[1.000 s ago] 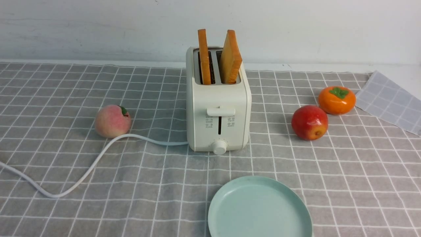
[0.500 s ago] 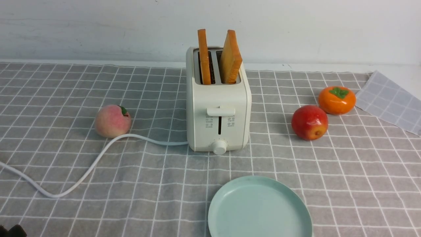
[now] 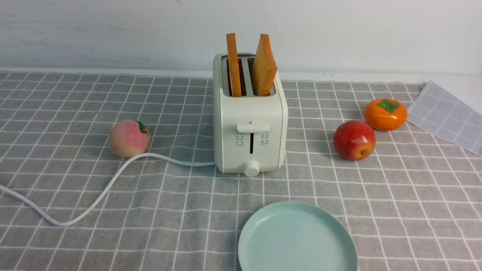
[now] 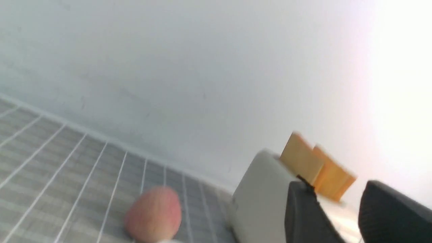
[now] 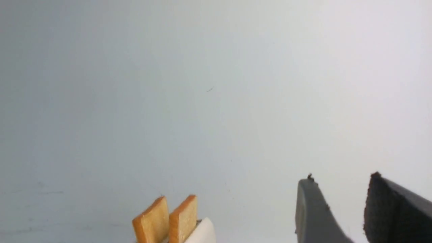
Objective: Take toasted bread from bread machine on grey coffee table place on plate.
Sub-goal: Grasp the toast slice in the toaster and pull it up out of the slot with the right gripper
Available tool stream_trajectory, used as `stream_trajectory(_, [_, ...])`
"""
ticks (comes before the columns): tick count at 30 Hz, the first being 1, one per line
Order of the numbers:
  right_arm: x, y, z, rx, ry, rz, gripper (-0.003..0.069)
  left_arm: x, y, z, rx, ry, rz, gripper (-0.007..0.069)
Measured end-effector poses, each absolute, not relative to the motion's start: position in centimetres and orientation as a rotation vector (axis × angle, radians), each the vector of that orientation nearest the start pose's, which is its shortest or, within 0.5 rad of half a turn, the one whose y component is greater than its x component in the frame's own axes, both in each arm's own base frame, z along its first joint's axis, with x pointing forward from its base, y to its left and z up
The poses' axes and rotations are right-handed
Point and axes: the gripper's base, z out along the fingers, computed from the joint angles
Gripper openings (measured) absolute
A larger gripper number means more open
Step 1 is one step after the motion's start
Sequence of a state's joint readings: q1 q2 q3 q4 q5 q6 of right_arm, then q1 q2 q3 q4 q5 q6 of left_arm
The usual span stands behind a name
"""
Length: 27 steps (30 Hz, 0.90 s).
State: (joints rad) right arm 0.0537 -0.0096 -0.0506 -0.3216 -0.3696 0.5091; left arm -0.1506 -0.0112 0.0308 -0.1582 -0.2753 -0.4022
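The dark thing at the near left corner a moment before was gone; nothing else moved; the toasted bread (image 3: 264, 66) stood in the toaster (image 3: 248, 113), the plate (image 3: 297, 241) bare; my left gripper (image 4: 335, 190) and right gripper (image 5: 341, 180) gaped empty; I judged picking not begun.

The left gripper (image 4: 335, 187) has two blunt fingers (image 4: 305, 216), charcoal to black — a frayed speck at one tip. The right gripper (image 5: 341, 180) has one smooth grey finger (image 5: 310, 216), one black and rough-edged.
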Motion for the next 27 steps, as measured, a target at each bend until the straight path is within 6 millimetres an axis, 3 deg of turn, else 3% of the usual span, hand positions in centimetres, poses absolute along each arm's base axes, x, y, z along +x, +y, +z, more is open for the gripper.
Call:
stream_trajectory(4, [3.8, 0.9, 30.5, 0.026, 1.082, 0.299, 0.0240, 4.5, -0.1, 25.3, -0.341, 1.119, -0.673, 0.0238])
stream_trajectory(5, [3.8, 0.8, 32.6, 0.044, 1.080, 0.308, 0.0240, 4.4, -0.1, 26.3, -0.348, 1.118, -0.690, 0.0238])
stream_trajectory(6, [4.1, 0.8, 32.5, 0.048, 1.095, 0.309, 0.0240, 4.2, -0.1, 26.8, -0.346, 1.109, -0.695, 0.0238])
stream_trajectory(7, [4.6, 0.7, 35.2, 0.069, 1.107, 0.318, 0.0240, 4.1, -0.2, 28.5, -0.348, 1.124, -0.709, 0.0238])
stream_trajectory(8, [4.5, 0.7, 36.0, 0.069, 1.095, 0.319, 0.0240, 4.3, -0.3, 28.7, -0.352, 1.144, -0.710, 0.0238])
stream_trajectory(11, [6.8, 0.5, 41.6, 0.117, 1.164, 0.309, 0.0240, 5.2, -0.8, 33.8, -0.349, 1.266, -0.719, 0.0238])
stream_trajectory(15, [11.1, -0.1, 44.4, 0.230, 1.386, 0.237, 0.0240, 7.3, -1.7, 37.9, -0.353, 1.489, -0.713, 0.0238])
stream_trajectory(16, [11.0, -0.1, 44.5, 0.237, 1.392, 0.233, 0.0240, 7.5, -1.7, 38.2, -0.352, 1.487, -0.714, 0.0238])
stream_trajectory(18, [14.1, -0.6, 44.0, 0.342, 1.613, 0.168, 0.0240, 8.8, -2.3, 39.6, -0.354, 1.688, -0.695, 0.0238])
stream_trajectory(20, [16.6, -0.8, 42.3, 0.438, 1.840, 0.128, 0.0240, 9.8, -2.7, 40.3, -0.355, 1.831, -0.674, 0.0238])
stream_trajectory(23, [19.5, -0.1, 39.2, 0.502, 2.115, 0.146, 0.0240, 11.2, -3.0, 39.7, -0.361, 1.975, -0.639, 0.0238])
stream_trajectory(24, [19.7, -0.1, 39.0, 0.505, 2.134, 0.151, 0.0240, 11.4, -3.1, 39.5, -0.359, 1.987, -0.632, 0.0238])
stream_trajectory(27, [22.6, 1.4, 35.5, 0.470, 2.382, 0.248, 0.0240, 12.2, -3.1, 39.0, -0.335, 2.029, -0.591, 0.0238])
